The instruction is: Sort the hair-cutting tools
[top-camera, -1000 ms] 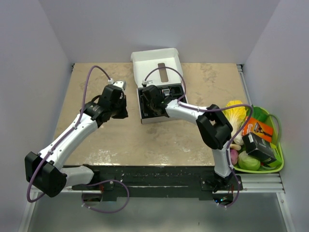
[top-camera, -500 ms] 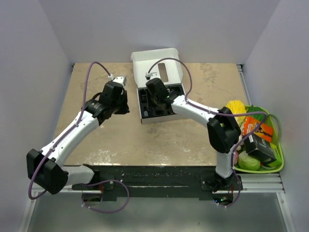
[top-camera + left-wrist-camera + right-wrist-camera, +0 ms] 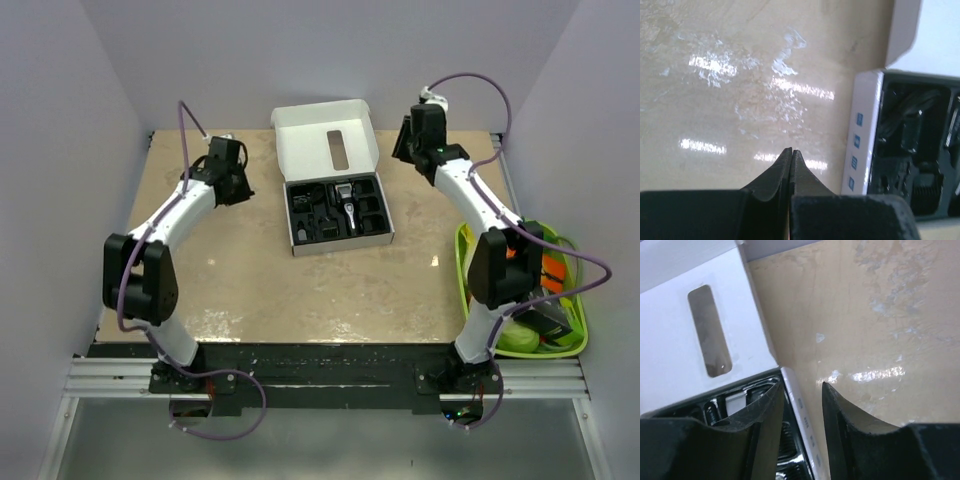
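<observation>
Top view: the hair clipper (image 3: 347, 207) is lying inside the open white box (image 3: 300, 140). Left wrist: the left gripper (image 3: 791, 153) is pressing its jaws together, empty. Right wrist: the right gripper (image 3: 801, 388) is holding its jaws apart, empty, over the box edge.

High overhead view of whole table (image 3: 250, 285); two close, low wrist views, open box (image 3: 300, 150) common to all.

clipper (image 3: 347, 203) in box (image 3: 296, 238) (lid (image 3: 305, 150) behind) | box centre of table (image 3: 300, 290) | basket (image 3: 461, 262) far right
</observation>
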`<state>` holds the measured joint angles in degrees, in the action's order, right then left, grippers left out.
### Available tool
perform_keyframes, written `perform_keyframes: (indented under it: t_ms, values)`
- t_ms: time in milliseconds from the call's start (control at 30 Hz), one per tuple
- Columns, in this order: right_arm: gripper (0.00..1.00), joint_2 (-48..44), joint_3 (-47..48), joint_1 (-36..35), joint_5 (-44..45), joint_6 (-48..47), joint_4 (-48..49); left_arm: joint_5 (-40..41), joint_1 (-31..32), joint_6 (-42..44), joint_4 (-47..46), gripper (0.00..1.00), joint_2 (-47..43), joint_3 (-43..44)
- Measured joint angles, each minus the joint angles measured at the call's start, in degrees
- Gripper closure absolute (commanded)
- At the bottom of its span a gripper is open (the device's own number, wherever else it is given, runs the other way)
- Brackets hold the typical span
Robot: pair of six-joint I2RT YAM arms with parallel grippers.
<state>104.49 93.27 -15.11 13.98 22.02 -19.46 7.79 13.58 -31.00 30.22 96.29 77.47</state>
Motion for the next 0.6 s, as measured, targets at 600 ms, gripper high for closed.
perform_keyframes:
  t_ms: [600]
  values:
    - [0.65,27.04,8.7,10.1,-18.12,0.44,8.81,-17.22,-6.64,-1.38,-17.9,0.94,31.04,18.6]
